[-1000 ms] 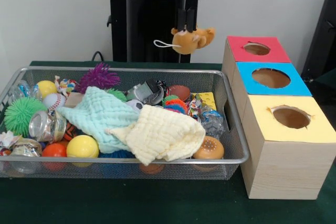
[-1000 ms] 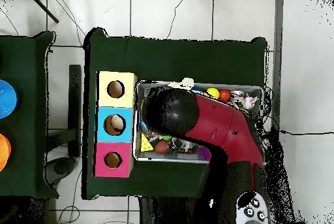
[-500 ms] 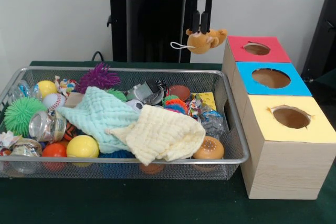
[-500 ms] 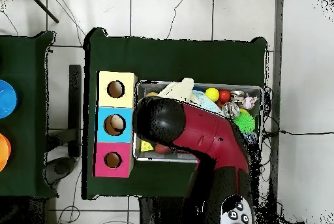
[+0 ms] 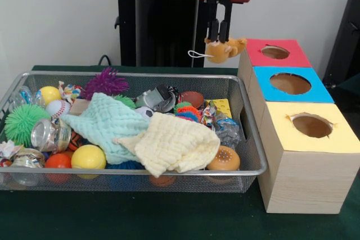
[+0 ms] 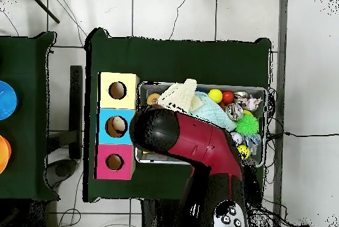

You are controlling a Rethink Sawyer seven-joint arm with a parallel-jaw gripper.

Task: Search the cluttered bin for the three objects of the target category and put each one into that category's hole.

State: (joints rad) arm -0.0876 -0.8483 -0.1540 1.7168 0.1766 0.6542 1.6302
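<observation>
Gripper (image 5: 219, 36) is clamped on a plush (image 5: 225, 49), up above the bin's (image 5: 256, 155) back corner. Red hole (image 5: 275, 52) sits just right of it, a bit lower.

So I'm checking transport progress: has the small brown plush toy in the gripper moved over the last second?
Yes. The small brown plush toy, held by the gripper, has moved rightward toward the red-topped box.

The bin (image 5: 247, 139) sits on the surface (image 5: 129, 214) with three boxes (image 5: 304, 155) in a row just right of it. Two cloths (image 5: 140, 133) lie atop the clutter inside. A plush toy (image 5: 225, 49) hangs above the bin's far right corner.
</observation>
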